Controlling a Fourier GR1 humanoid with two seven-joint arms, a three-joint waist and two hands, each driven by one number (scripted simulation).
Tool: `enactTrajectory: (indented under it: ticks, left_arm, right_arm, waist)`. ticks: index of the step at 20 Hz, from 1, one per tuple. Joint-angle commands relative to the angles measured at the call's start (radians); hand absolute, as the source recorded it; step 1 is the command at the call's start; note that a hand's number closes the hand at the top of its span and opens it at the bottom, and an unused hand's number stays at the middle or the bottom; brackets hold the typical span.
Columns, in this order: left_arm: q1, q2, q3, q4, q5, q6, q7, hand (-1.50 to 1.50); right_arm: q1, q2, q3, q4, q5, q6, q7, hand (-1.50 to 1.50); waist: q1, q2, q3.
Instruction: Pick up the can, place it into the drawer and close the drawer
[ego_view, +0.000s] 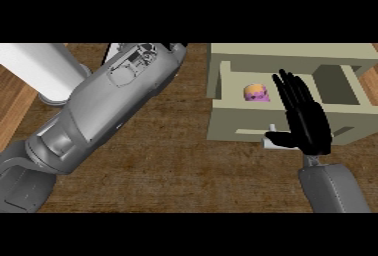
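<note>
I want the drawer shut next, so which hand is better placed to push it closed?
Probably the right hand: it is open against the front of the open drawer, with the can inside. The left hand is not visible.

Right hand (308, 125) open, fingers straight.

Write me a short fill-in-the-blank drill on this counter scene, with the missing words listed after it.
1. The can lies inside the open ____.
2. The right hand has its fingers ____, held over the drawer.
3. The can's colours are yellow and ____.
4. The counter has a ____ wooden surface.

Missing words: drawer; straight; purple; brown
</note>
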Motion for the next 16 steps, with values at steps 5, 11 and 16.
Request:
enactTrajectory:
  ticks: [5, 11, 16]
  left_arm:
    - [0.079, 0.108, -0.007, -0.160, -0.023, -0.026, 0.075, -1.50]
    - [0.126, 0.172, -0.006, -0.239, -0.037, -0.031, 0.129, -1.50]
    - [0.199, 0.224, 0.004, -0.314, -0.040, -0.064, 0.125, -1.50]
  right_arm:
    - [-0.119, 0.018, -0.060, 0.345, 0.066, -0.151, -0.027, -1.50]
    - [-0.265, 0.020, -0.113, 0.518, 0.104, -0.264, -0.030, -1.50]
    - [-0.399, 0.025, -0.156, 0.669, 0.125, -0.320, -0.010, -1.50]
  waist:
    - [0.028, 0.019, 0.016]
    - [0.033, 0.024, 0.017]
    - [0.039, 0.028, 0.016]
